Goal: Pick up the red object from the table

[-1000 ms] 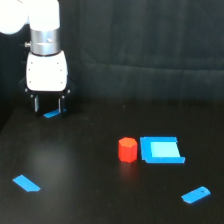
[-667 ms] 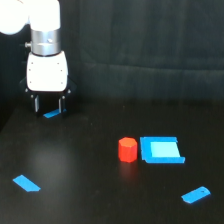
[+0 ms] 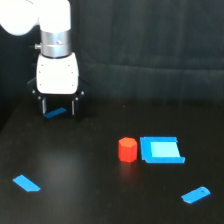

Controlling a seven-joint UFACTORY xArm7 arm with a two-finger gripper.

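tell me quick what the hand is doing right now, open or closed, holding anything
Hand: open, fingers spread on either side of a small blue piece, not closed on it. It is far from the red object, which sits untouched on the table.

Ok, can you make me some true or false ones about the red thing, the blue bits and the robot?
1. The red object sits on the table. True.
2. The gripper is holding the red object. False: it hangs far off toward the exterior view's left, and the red object stands alone.
3. A blue square tray lies right beside the red object, on the exterior view's right of it. True.
4. There is only one blue piece in view. False: besides the tray there is a blue strip near the front left, a blue piece near the front right, and a small blue piece between the gripper's fingers.
5. The red object is lying on top of the tray. False: it stands next to it.
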